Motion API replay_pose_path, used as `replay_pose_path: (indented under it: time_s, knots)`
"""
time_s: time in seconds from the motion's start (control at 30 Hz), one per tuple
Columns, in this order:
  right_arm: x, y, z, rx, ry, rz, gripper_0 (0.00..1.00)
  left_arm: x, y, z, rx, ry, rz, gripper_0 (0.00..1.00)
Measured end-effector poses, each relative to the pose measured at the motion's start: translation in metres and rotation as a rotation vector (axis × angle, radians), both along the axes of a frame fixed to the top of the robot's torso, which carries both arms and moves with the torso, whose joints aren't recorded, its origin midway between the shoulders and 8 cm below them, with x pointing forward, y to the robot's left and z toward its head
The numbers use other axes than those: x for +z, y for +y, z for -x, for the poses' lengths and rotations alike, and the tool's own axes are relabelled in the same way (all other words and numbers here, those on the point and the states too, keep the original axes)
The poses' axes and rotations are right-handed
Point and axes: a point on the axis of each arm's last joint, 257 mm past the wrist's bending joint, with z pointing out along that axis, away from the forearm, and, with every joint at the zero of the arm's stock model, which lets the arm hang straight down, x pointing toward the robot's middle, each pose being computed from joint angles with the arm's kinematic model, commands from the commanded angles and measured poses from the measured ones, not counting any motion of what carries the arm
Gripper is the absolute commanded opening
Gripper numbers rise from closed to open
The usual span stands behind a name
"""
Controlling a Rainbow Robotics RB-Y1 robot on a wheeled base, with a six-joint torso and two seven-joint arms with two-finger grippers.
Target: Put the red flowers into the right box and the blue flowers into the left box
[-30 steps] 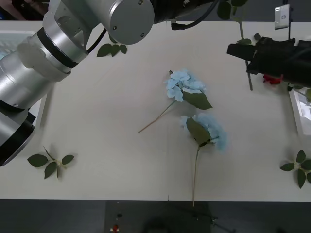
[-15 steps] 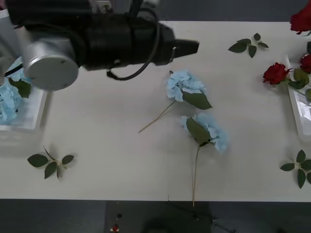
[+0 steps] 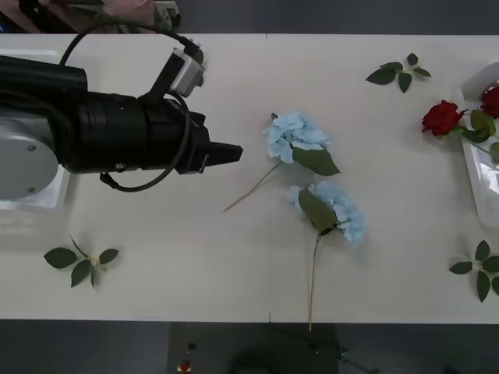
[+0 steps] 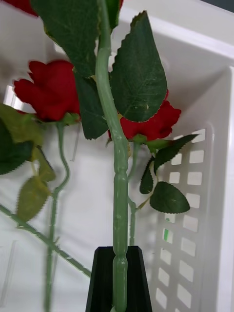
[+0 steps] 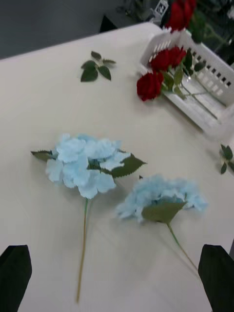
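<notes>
Two blue flowers lie mid-table; your left gripper hovers spread w/ nothing held, right gripper pinches a red flowers stem over right box, partly cut off; no legible writing.

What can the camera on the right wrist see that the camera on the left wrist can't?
Right wrist camera alone: the right fingers, shut on a rose stem over the right box.

Left wrist camera alone: two blue flowers on the table, and the open left fingers.

Both: red roses lying in that white box.
</notes>
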Motion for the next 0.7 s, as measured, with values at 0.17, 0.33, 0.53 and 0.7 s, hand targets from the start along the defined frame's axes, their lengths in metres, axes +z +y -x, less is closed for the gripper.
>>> replay_pose_path:
  time_s: [0.17,0.33,0.53,0.7]
  knots:
    - [-0.036,-0.006,0.008,-0.074,0.023,-0.007,0.0,0.022,0.006,-0.011,-0.001,-0.112,0.055,1.0]
    - [-0.047,-0.007,0.012,-0.088,0.025,-0.016,0.35,0.001,-0.005,-0.003,-0.038,-0.057,0.048,1.0]
    - [-0.065,0.019,0.006,-0.052,0.031,-0.067,0.55,-0.004,-0.009,0.003,-0.054,-0.005,0.078,1.0]
    - [-0.072,0.041,0.001,-0.032,0.019,-0.156,0.56,-0.005,-0.008,0.001,-0.05,-0.003,0.077,1.0]
